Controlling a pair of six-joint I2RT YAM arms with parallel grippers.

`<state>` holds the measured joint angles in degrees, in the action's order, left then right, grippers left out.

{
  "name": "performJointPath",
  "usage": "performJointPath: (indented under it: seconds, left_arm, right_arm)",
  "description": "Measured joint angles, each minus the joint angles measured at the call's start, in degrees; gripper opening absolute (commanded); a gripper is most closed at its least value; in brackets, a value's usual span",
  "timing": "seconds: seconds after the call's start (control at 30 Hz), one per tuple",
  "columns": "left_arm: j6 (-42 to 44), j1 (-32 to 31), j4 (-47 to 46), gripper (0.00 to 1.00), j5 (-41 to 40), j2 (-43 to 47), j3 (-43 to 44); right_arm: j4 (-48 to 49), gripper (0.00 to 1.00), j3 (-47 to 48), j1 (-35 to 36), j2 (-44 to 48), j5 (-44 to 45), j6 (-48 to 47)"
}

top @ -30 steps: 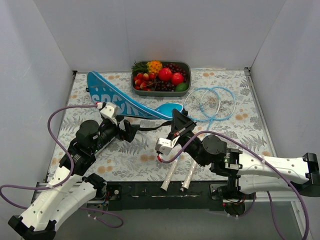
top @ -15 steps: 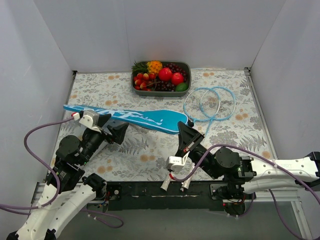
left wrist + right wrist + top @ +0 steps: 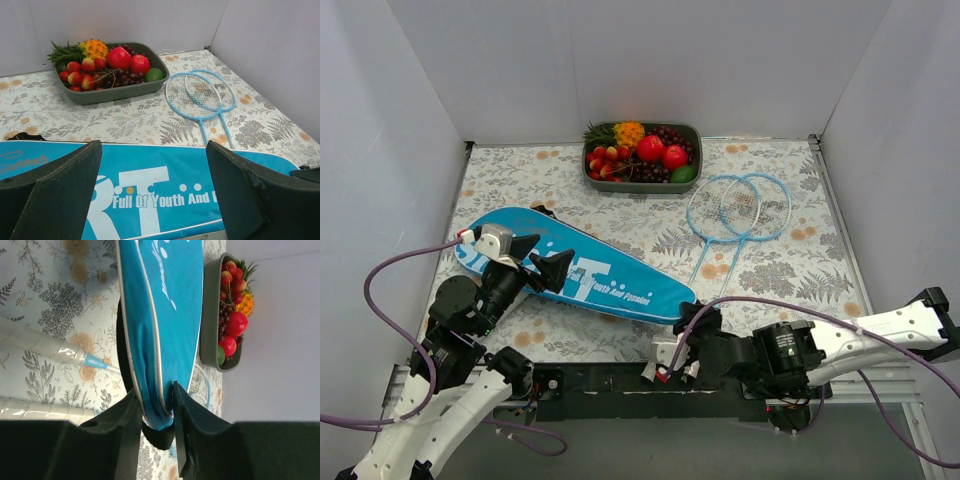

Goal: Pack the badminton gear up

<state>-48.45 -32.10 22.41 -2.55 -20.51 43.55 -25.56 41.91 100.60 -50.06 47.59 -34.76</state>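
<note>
Long blue racket-shaped fabric bag [image 3: 590, 280] [image 3: 165, 175] [image 3: 160, 315] w/ white lettering is over the floral-print table [image 3: 800, 270], narrow end raised. Its wide end is directly under the L gripper [image 3: 542, 262] [image 3: 154, 147] and its narrow end is at the R gripper [image 3: 692, 318] [image 3: 156, 400].

L gripper hovers over the lettering, jaws wide apart, nothing held. R gripper is well above the table by the near edge. The bag's tip is betw. its fingers w/ fabric touching both, but can't tell if they squeeze it or just flank it.

Two thin light-blue rackets [image 3: 740, 205] [image 3: 200, 95] w/ white wrapped handles [image 3: 45, 347] lie side by side. Their heads overlap well beyond the R gripper, and the handles are below its fingers.

Grey tray of colourful fruit [image 3: 640, 187] [image 3: 120, 92] [image 3: 209, 315] sits far ahead of both grippers, by the back wall.
</note>
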Motion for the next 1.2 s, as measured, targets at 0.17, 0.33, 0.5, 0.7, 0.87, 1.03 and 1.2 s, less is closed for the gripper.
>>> performJointPath:
  seconds: [0.17, 0.33, 0.5, 0.7, 0.87, 1.03, 1.2]
  left_arm:
    - [-0.2, 0.0, 0.1, 0.84, 0.0, -0.2, 0.0]
    - [-1.3, 0.0, -0.2, 0.84, 0.3, -0.5, -0.6]
    - [-1.7, 0.0, -0.2, 0.84, 0.7, -1.0, -1.2]
    - [-1.7, 0.0, -0.3, 0.85, 1.4, -2.3, -1.2]
    - [-1.7, 0.0, -0.5, 0.85, 1.7, -3.9, -1.2]
    - [-2.1, 0.0, -0.4, 0.85, 3.7, -6.3, -1.2]
    - [-2.6, 0.0, -0.1, 0.86, 6.1, -6.9, -1.2]
  right_arm:
    - [-0.5, 0.79, 2.3, 0.0, 3.3, 2.1, 6.1]
    - [3.9, 0.91, 7.6, 0.0, 9.4, 1.4, 9.6]
    - [1.3, 0.94, 19.3, -0.1, 8.2, -3.3, 16.6]
    - [-5.0, 0.96, 26.1, -0.6, 1.9, -6.9, 25.9]
    - [-9.7, 0.96, 32.1, -13.3, -8.8, -15.0, 31.5]
    - [-10.1, 0.96, 33.2, -30.3, -17.9, -23.6, 35.1]
    - [-7.0, 0.98, 33.3, -43.8, -25.4, -35.4, 38.3]
